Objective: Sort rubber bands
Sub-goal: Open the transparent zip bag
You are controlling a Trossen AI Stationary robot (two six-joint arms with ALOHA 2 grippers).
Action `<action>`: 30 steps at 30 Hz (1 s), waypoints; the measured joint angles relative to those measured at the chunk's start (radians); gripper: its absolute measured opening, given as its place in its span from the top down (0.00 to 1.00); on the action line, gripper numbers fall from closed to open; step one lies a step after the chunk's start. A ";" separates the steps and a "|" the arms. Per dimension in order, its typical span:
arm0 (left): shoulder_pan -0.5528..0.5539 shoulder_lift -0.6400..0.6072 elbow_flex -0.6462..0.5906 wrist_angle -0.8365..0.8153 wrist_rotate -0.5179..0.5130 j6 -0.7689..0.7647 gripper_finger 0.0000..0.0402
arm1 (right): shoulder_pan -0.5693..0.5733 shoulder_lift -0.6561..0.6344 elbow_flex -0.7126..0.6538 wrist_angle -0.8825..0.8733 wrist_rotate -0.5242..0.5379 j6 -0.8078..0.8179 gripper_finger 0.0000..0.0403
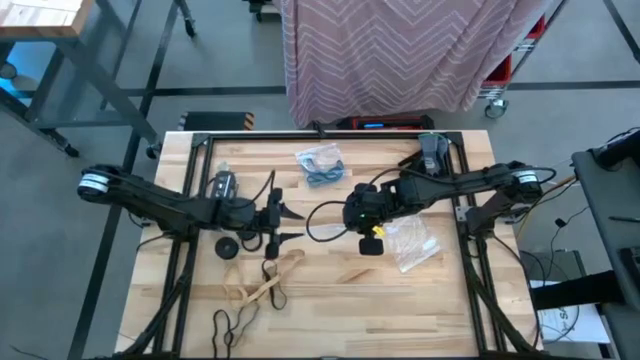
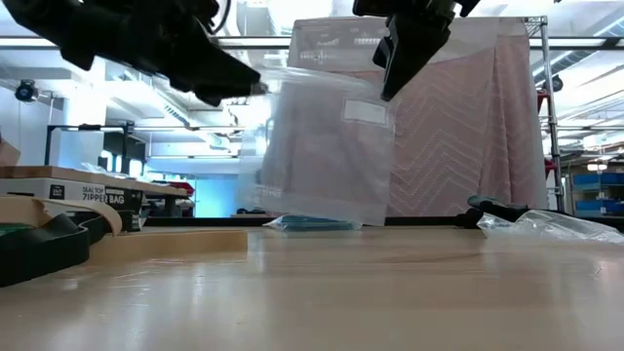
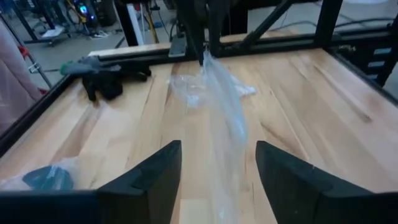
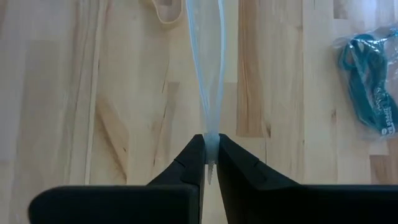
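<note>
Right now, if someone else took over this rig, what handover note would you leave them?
Right gripper: shut on the clear bag, holding it hanging above the table.
Left gripper: open, fingers either side of the bag's edge, gripping nothing.
Blue bands: already bagged at the table's back.
Tan bands and black bands: loose at the front.
Left to do: bag tan and black.

Looks like a lab/workshop. Wooden bench (image 1: 330, 290) in a black metal frame (image 1: 250, 133), concrete floor (image 1: 120, 60), shelving (image 2: 595, 185) and ceiling strip lights (image 2: 39, 60) behind.

Dark arms, looping black cable, yellow tag by right gripper (image 1: 372, 243)
</note>
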 joint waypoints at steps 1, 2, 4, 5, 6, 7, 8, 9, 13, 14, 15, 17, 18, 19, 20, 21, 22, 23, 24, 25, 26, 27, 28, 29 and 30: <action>0.000 0.010 0.000 0.007 0.000 0.005 0.53 | 0.000 0.000 0.000 0.000 0.000 0.000 0.95; 0.000 0.017 0.000 0.021 0.000 0.008 0.54 | 0.000 0.000 0.000 0.001 0.000 0.000 0.95; 0.000 0.020 0.000 0.033 0.000 0.010 0.56 | 0.000 0.000 0.000 -0.001 0.000 0.002 0.95; 0.000 0.020 0.000 0.039 0.000 0.010 0.57 | 0.000 0.000 0.000 0.000 0.000 0.005 0.95; 0.000 0.017 0.000 0.040 0.000 0.010 0.58 | 0.000 0.000 0.000 0.000 0.000 0.009 0.95; 0.000 0.011 0.000 0.036 0.000 0.010 0.59 | 0.000 0.000 0.000 0.000 0.000 0.013 0.95; 0.000 0.003 0.000 0.036 0.000 0.010 0.60 | 0.000 0.000 0.000 0.000 0.000 0.016 0.95; 0.000 -0.005 0.000 0.038 0.000 0.010 0.61 | 0.000 0.000 0.000 0.000 0.000 0.017 0.95; 0.000 -0.026 0.000 0.037 0.000 0.010 0.65 | 0.000 0.000 0.000 0.000 0.000 0.017 0.95; 0.000 -0.029 0.000 0.037 0.000 0.008 0.66 | 0.000 0.000 0.000 0.001 0.000 0.017 0.95; 0.000 -0.031 0.000 0.037 0.000 0.008 0.67 | 0.000 0.000 0.000 0.001 0.000 0.017 0.95; 0.000 -0.031 0.000 0.032 0.000 0.007 0.70 | 0.000 0.000 0.000 0.004 0.001 0.017 0.95; 0.000 -0.029 0.000 0.029 0.000 0.006 0.72 | 0.000 0.000 0.000 0.004 0.001 0.017 0.95; 0.000 -0.028 0.000 0.028 0.000 0.007 0.73 | 0.000 0.000 0.000 0.004 0.001 0.017 0.95; 0.000 -0.027 0.000 0.027 0.000 0.006 0.74 | 0.000 0.000 0.000 0.005 0.001 0.017 0.95; 0.000 -0.026 0.000 0.027 -0.001 0.006 0.76 | 0.000 0.000 0.000 0.005 0.001 0.017 0.95; 0.000 -0.025 0.000 0.027 -0.001 0.007 0.77 | 0.000 0.000 0.000 0.007 0.001 0.017 0.95; 0.000 -0.025 0.000 0.027 -0.001 0.008 0.79 | 0.000 0.000 0.000 0.012 0.001 0.017 0.95; 0.000 -0.025 0.000 0.028 -0.001 0.009 0.80 | 0.000 0.000 0.000 0.014 0.001 0.017 0.95; 0.000 -0.025 0.000 0.029 0.000 0.010 0.82 | 0.000 0.000 0.000 0.014 0.001 0.017 0.95; 0.000 -0.025 0.000 0.030 -0.001 0.010 0.83 | 0.000 0.000 0.000 0.016 0.001 0.017 0.95; 0.000 -0.025 0.000 0.030 -0.001 0.010 0.84 | 0.000 0.000 0.000 0.018 0.001 0.017 0.95; 0.000 -0.025 0.000 0.030 -0.001 0.011 0.86 | 0.000 0.000 0.000 0.018 0.001 0.017 0.95; 0.000 -0.025 0.000 0.030 -0.001 0.011 0.88 | 0.000 0.000 0.000 0.019 0.001 0.017 0.95; 0.000 -0.025 0.000 0.031 -0.001 0.012 0.90 | 0.000 0.000 0.000 0.019 0.001 0.017 0.95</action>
